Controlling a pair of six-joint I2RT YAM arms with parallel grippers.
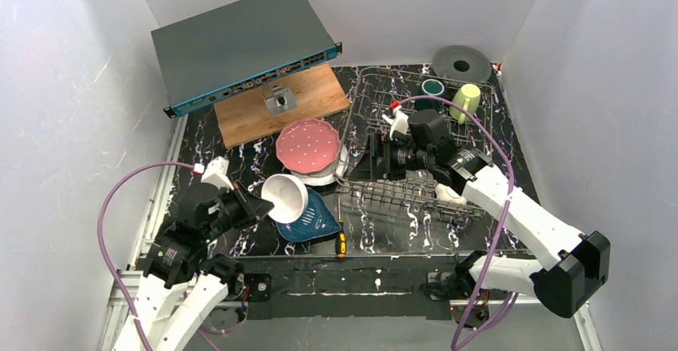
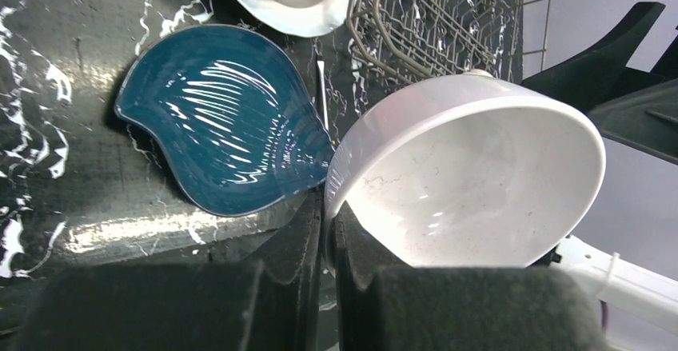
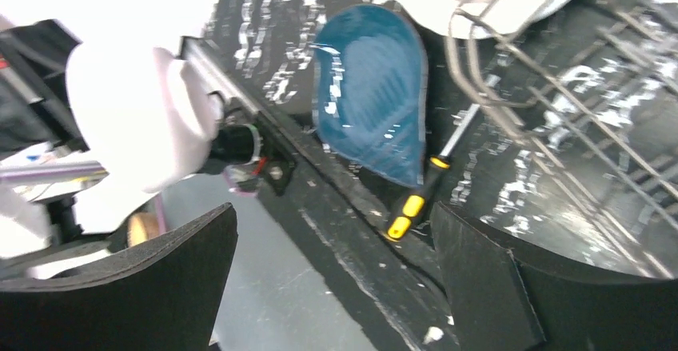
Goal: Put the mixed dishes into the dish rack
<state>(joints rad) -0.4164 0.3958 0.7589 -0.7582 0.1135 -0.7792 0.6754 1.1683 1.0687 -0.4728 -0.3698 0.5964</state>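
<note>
A tilted white bowl [image 1: 286, 197] is clamped at its rim by the left gripper [image 1: 261, 205], above the dark blue plate [image 1: 313, 221]. A screwdriver [image 1: 340, 235] lies beside that plate, near the dish rack [image 1: 376, 95]. The right gripper [image 1: 380, 159] hangs wide open over the rack.

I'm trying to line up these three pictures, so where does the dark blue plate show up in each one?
Top external: dark blue plate low, just left of centre, near the table's front edge.
Left wrist: plate in the upper left.
Right wrist: plate at top centre.
Shared landmark: the screwdriver lying beside the plate.
</note>
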